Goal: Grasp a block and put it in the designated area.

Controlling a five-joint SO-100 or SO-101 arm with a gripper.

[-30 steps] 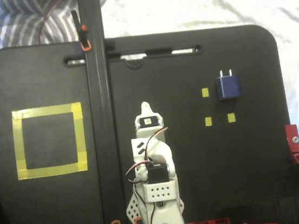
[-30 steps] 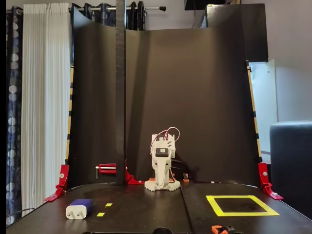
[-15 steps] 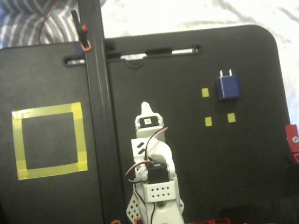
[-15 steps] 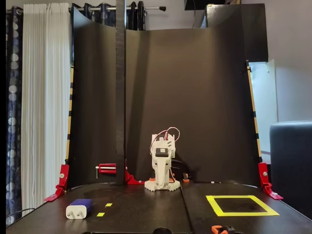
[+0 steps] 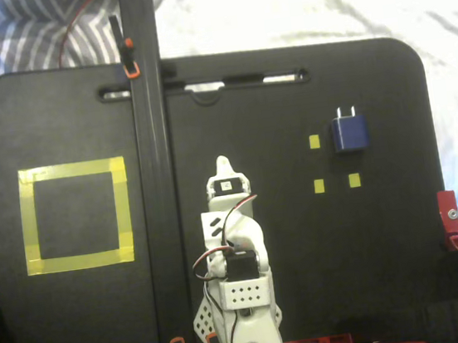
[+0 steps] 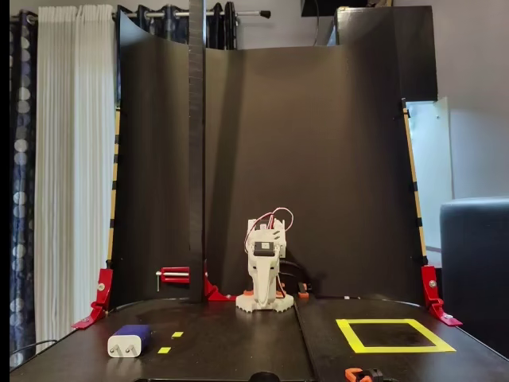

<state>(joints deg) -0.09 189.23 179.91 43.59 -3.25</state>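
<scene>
The block [image 5: 349, 132] is a dark navy-blue cube with two silver prongs. It lies on the black board at the right in a fixed view from above, and at the front left in a fixed view from the front [image 6: 131, 341]. The designated area [image 5: 70, 170] is a large yellow tape square at the left of the board, and shows at the front right in the front view [image 6: 350, 334]. My gripper [image 5: 222, 165] is on the folded white arm at the board's middle, far from both. It looks shut and empty, pointing down in the front view [image 6: 265, 293].
Small yellow squares [image 5: 319, 185] lie around the block. A black flat strip [image 5: 152, 147] with orange clamps lies between the arm and the tape square. Red clamps [image 5: 450, 218] hold the board's edges. A black backdrop [image 6: 318, 159] stands behind the arm.
</scene>
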